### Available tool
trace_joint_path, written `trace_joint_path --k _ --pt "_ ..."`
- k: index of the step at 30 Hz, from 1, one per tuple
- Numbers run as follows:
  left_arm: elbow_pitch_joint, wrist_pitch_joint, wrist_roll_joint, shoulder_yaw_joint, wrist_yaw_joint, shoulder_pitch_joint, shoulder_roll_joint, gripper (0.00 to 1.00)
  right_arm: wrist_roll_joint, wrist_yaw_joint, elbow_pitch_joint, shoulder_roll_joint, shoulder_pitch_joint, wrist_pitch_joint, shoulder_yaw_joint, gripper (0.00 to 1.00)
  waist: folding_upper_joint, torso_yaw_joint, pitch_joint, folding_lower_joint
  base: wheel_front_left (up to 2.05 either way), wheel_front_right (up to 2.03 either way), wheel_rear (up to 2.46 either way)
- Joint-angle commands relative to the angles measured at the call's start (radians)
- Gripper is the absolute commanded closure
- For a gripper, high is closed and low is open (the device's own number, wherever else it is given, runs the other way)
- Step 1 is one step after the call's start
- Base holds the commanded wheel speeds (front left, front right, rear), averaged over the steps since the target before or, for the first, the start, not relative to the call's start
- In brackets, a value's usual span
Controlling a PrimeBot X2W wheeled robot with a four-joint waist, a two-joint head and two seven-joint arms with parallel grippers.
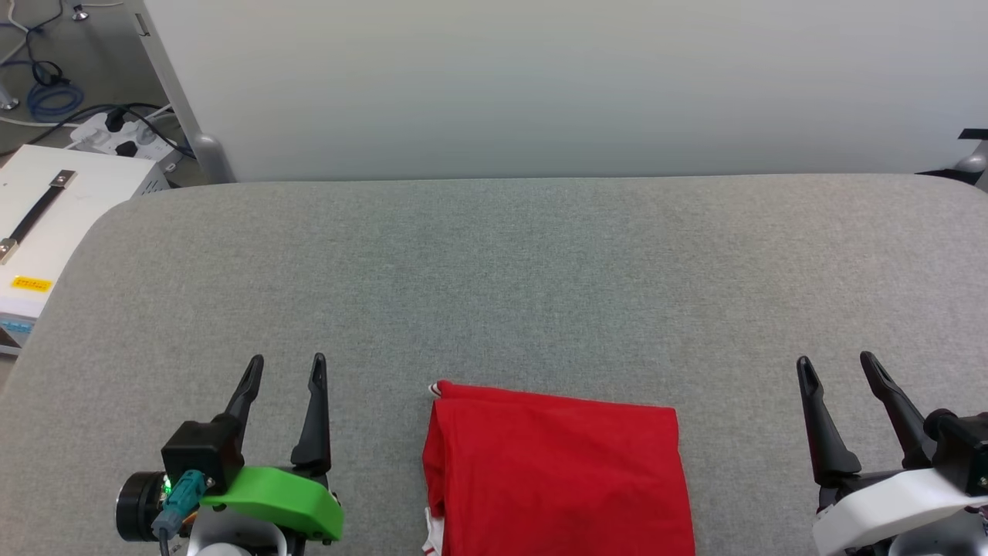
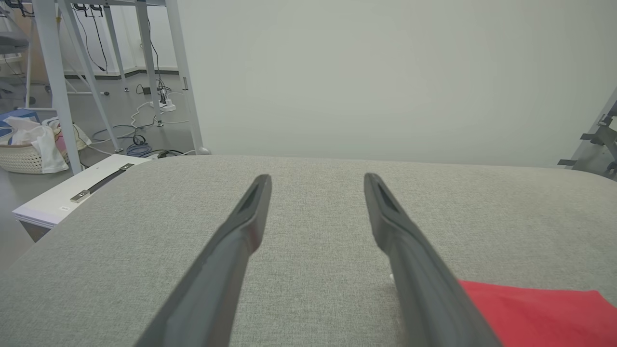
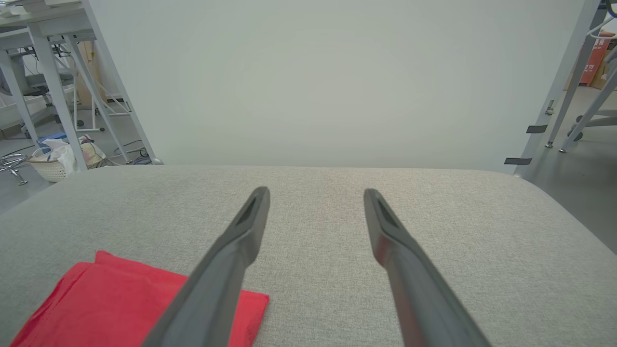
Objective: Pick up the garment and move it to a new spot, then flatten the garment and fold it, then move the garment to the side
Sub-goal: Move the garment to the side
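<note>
Garment [image 1: 556, 471] lies on the grey padded table [image 1: 494, 270] at the near edge, centred between the two arms. It shows as a compact red rectangle with squared far corners, plain face up, no number in sight. A sliver of white-and-red trim [image 1: 432, 533] peeks out at its lower left. Its near part runs off the bottom of the head view, so full extent is unknown. Left gripper [image 1: 286, 359] is just left of the cloth, fingers spread wide, nothing between them, clear of the fabric. Right gripper [image 1: 836, 359] is farther off to the right, also spread wide and empty. Both wrist views confirm it: open fingers over bare table, red cloth off to the inner side. Judgement: flattening and folding look done, going by the tidy layered edges. The last step, shifting it aside, looks not yet done, since the bundle sits mid-table.
</note>
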Motion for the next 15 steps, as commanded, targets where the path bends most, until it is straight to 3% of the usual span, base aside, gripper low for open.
trace_joint_path --k 1,8,15 --pt "0.005 -0.005 0.000 0.003 0.005 0.012 0.001 0.00 -0.005 0.000 -0.008 0.001 0.014 0.004 0.000 0.00 0.0000 0.000 0.000 0.0000 0.00 0.00 0.00" --pt "0.010 -0.005 -0.004 0.002 0.004 0.001 -0.002 0.00 0.035 0.000 0.014 0.009 0.016 0.040 -0.038 0.00 0.0000 0.008 0.010 0.0000 0.00 0.00 0.00" --pt "-0.001 -0.005 0.005 0.011 0.006 -0.022 -0.010 0.00 0.227 0.000 0.146 -0.013 0.006 0.158 -0.132 0.00 0.0000 0.035 0.049 0.0000 0.00 0.00 0.00"
